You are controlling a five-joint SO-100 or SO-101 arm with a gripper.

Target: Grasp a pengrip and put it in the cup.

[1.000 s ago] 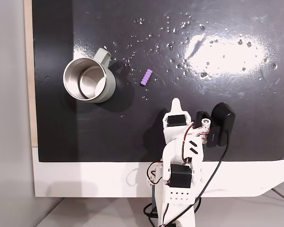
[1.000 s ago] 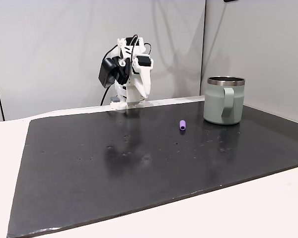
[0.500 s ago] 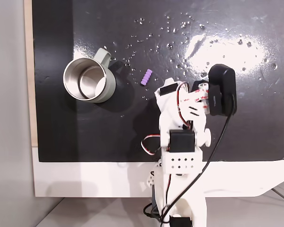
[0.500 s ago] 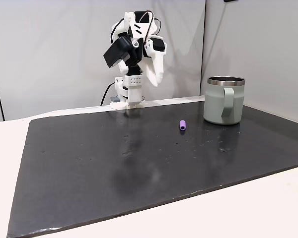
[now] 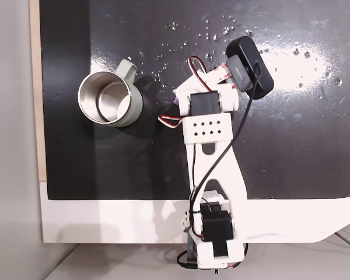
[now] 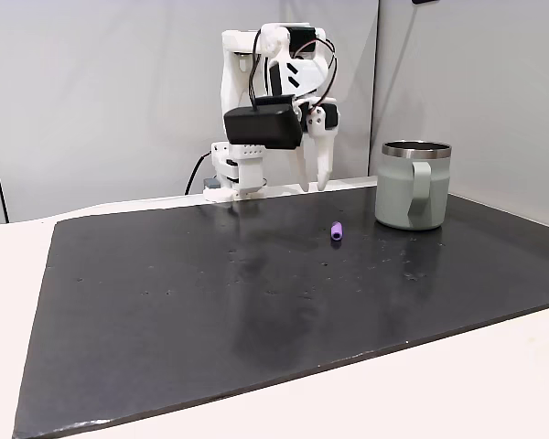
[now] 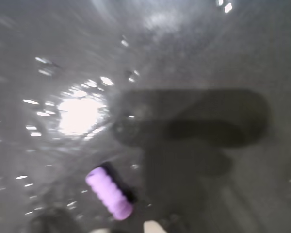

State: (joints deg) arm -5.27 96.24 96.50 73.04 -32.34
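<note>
The approach step is being carried out: the gripper point(image 6: 317, 176) is being held above the black mat on the counter point(image 6: 256, 302), its fingers point(image 6: 326, 165) slightly parted and holding nothing, while the pengrip point(image 6: 337, 231) is lying flat on the mat below, just beside the cup point(image 6: 413, 186). A descent with the fingers set either side of the tube is judged to be called for next. The cup is standing upright, and nothing is seen inside it from above.
</note>
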